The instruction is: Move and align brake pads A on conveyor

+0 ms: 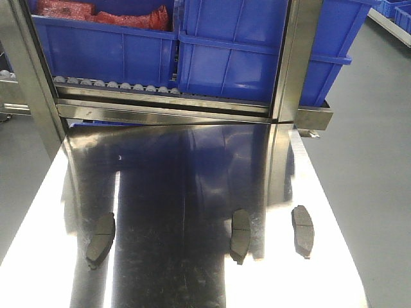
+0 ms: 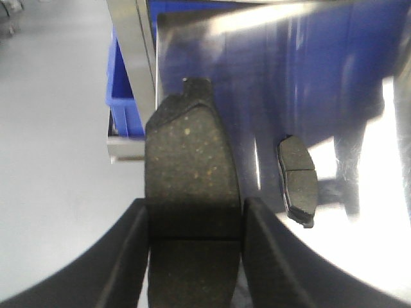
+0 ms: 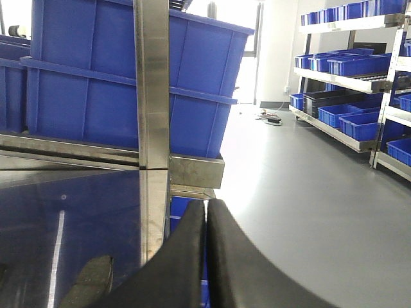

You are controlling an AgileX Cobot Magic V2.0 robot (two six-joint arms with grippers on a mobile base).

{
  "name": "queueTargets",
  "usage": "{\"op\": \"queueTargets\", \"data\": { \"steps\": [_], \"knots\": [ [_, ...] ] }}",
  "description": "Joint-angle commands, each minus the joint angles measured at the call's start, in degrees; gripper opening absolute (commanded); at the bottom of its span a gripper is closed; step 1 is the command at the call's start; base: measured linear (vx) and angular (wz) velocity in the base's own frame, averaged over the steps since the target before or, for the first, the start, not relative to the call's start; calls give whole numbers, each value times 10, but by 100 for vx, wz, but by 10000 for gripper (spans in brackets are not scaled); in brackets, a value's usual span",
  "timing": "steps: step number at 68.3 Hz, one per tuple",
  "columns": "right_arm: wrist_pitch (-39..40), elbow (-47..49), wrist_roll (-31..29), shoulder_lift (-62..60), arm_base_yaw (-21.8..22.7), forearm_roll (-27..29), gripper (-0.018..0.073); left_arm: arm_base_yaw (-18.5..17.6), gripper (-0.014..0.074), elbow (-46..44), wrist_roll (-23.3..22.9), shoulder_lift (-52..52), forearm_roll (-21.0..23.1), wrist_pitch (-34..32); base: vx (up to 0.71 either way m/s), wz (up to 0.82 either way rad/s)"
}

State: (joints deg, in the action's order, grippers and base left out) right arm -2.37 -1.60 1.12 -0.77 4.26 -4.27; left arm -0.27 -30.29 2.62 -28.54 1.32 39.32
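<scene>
Front view shows three pads lying apart on the shiny bench (image 1: 192, 167): left pad (image 1: 101, 239), middle pad (image 1: 241, 234) and right pad (image 1: 302, 229), with blue bins (image 1: 231, 51) at the far end. Only the left wrist view shows the left tool (image 2: 194, 212), part open and gripping a fourth pad (image 2: 189, 160) by its long sides, with a loose pad (image 2: 298, 179) on the bench to the right. Right wrist view shows the right tool (image 3: 206, 212) with its fingers pressed together on nothing, and a dim pad (image 3: 90, 282) at near left.

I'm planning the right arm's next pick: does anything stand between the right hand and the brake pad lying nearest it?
Nothing visible does. The right hand, shut and empty, has only bare steel table between it and that brake pad.
</scene>
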Motion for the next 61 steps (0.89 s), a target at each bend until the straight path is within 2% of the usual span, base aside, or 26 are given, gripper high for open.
{"op": "queueTargets", "data": {
  "steps": [1,20,61],
  "knots": [
    [41,-7,-5,-6,3,-4,-11,-3,-7,17,-1,51,4,-70,0,0],
    [41,-7,-5,-5,3,-4,-11,-3,-6,49,-2,128,4,-60,0,0],
    [41,-7,-5,-5,3,-4,-11,-3,-6,49,-2,130,4,-51,0,0]
  ]
}}
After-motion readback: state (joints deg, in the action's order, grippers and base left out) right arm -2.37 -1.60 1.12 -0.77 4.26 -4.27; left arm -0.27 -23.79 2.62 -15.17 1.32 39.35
